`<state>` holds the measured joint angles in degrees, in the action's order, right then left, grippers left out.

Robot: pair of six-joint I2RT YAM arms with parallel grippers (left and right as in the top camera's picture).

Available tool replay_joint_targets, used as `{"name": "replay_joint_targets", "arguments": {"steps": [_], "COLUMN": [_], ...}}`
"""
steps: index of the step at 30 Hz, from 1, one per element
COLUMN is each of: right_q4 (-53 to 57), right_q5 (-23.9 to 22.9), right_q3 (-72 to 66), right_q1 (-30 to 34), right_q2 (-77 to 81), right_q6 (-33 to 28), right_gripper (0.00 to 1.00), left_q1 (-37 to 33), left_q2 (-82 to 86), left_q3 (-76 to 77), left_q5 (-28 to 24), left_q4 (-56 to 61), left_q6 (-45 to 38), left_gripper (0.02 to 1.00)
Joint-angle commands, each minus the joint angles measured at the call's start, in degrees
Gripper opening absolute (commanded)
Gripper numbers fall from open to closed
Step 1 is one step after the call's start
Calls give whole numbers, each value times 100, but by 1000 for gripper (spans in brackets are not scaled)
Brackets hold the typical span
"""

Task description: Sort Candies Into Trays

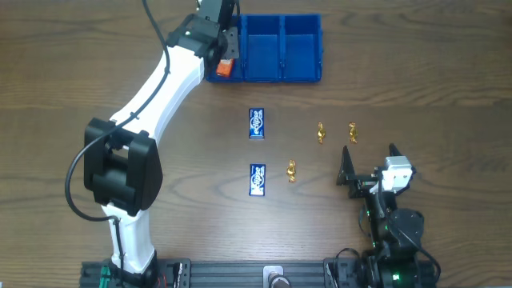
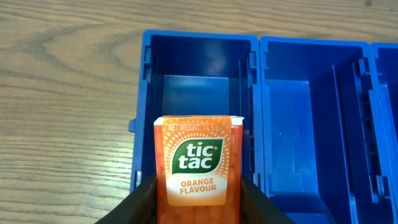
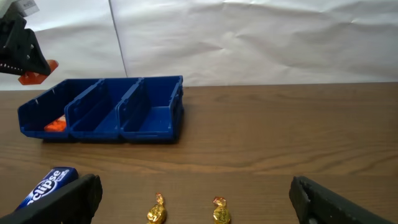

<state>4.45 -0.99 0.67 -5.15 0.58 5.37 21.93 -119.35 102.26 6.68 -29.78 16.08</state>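
1. The table carries everything, with the tray along its far side.
2. My left arm is stretched out to the tray's left end.
3. The tray is blue with three compartments side by side. In the right wrist view I see an orange patch low in the end compartment, and I cannot tell what it is.
4. The right gripper sits close to its base with its jaws spread wide and nothing between them.
5. The left gripper is clamped on the orange box, which stands upright between the fingers. The left wrist view puts it above the end compartment, just inside the near wall.
6. One blue pack and a second blue pack lie mid-table, well apart from the tray.
7. Two gold candies lie side by side to the right of the packs, and a lone gold candy lies just beside the second blue pack.

I judge I am at the drop-off for the orange box. The next move calls for easing down slightly and parting the jaws so that the box falls inside the walls, not onto the rim. The packs and gold candies are not yet sorted.
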Motion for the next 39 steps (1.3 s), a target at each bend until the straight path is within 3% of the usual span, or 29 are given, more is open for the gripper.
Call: {"name": "replay_joint_targets", "arguments": {"steps": [1, 10, 12, 14, 17, 25, 34, 39], "right_q4": [17, 17, 17, 17, 17, 15, 17, 17], "right_q5": [28, 28, 28, 28, 28, 28, 28, 28], "right_q3": [-24, -24, -24, -24, -22, -22, -24, -24], "right_q1": [-13, -13, -13, -13, -13, -13, -13, -13], "right_q2": [-42, -42, -42, -42, -42, -42, -42, -42], "right_q6": [-55, -55, -55, -55, -55, -55, -55, -55], "right_gripper": [998, 998, 998, 998, 998, 998, 998, 998], "left_q1": [-15, -17, -17, -22, -59, -105, -122, -313], "left_q2": [-131, -131, -131, -131, -109, 752, 3134, 4907], "left_q3": [129, 129, 129, 129, 131, 131, -374, -1897], "left_q5": [-90, -79, -79, -72, -57, 162, 601, 581], "left_q4": [0, 2, 2, 9, 68, 96, 168, 911], "left_q6": [-195, -199, -197, -197, -188, -173, -470, -739], "left_gripper": [316, 367, 448, 597, 682, 691, 702, 980]}}
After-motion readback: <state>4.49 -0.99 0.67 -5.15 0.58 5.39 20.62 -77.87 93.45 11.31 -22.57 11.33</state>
